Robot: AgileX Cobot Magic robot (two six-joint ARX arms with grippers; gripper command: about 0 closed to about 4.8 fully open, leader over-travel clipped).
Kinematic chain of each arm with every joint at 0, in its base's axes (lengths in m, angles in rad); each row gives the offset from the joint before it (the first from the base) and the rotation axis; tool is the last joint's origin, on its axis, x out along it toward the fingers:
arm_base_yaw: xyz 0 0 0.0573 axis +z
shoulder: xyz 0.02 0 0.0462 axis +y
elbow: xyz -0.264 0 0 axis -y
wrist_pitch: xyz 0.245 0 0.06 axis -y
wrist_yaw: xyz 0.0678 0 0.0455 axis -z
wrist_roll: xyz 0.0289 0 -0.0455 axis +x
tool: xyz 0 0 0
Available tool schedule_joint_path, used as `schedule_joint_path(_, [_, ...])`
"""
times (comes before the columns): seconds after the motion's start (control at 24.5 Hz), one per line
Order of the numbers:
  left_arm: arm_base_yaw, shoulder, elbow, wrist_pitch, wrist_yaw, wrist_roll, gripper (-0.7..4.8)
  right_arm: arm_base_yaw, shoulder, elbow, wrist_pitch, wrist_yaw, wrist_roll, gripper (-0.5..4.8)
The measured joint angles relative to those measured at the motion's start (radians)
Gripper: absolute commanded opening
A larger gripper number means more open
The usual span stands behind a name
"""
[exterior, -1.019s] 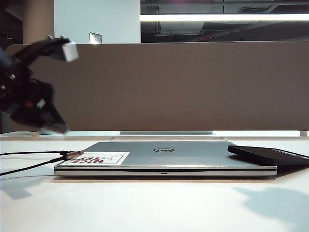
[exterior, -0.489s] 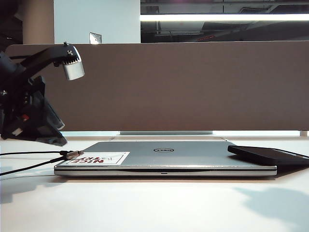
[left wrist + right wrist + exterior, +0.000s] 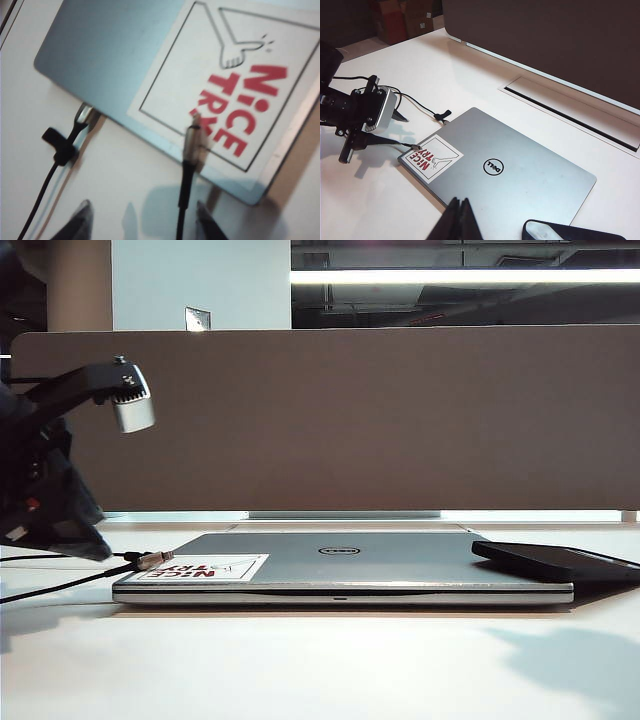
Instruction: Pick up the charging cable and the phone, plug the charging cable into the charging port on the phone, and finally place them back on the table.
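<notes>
The table (image 3: pixel 320 660) is smooth, matt white. The laptop (image 3: pixel 510 175) has a brushed silver metal lid with a paper-like white sticker (image 3: pixel 235 85) at its corner. The phone (image 3: pixel 560 560) is glossy black. The charging cable (image 3: pixel 184 195) is thin black rubbery cord ending in a shiny metal plug. The divider panel (image 3: pixel 380 420) looks like rough brown-grey cloth.

A brown-grey fabric divider panel (image 3: pixel 380 420) is running behind the desk, and a long ceiling light strip (image 3: pixel 465 276) is glowing above it
</notes>
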Motion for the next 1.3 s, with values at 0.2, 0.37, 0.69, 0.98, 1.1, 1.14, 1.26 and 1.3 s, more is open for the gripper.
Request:
schedule_joint_path(0.2, [0.001,0.003,0.0,0.002,0.001,0.0,2.55,0.0,0.0,0.0,0.004,0.0,0.0,-0.06])
schedule_joint_path(0.37, [0.001,0.072,0.0,0.02,0.001,0.0,2.55,0.0,0.0,0.0,0.004,0.0,0.0,-0.06])
schedule_joint_path(0.69, [0.001,0.124,0.0,0.103,0.001,0.0,2.55,0.0,0.0,0.0,0.004,0.0,0.0,-0.06])
schedule_joint_path(0.98, [0.0,0.124,0.0,0.109,0.001,0.0,2.55,0.0,0.0,0.0,0.006,0.0,0.0,-0.06])
schedule_joint_path(1.1, [0.0,0.134,0.0,0.11,0.001,0.0,2.55,0.0,0.0,0.0,0.007,0.0,0.0,-0.06])
schedule_joint_path(1.14, [-0.002,0.146,0.0,0.11,0.001,0.0,2.55,0.0,0.0,0.0,0.007,0.0,0.0,-0.06])
schedule_joint_path(1.26, [-0.013,0.157,0.0,0.111,0.001,0.0,2.55,0.0,0.0,0.0,0.007,0.0,0.0,-0.06])
schedule_joint_path(1.3, [-0.014,0.157,0.0,0.111,0.001,0.0,2.55,0.0,0.0,0.0,0.007,0.0,0.0,-0.06])
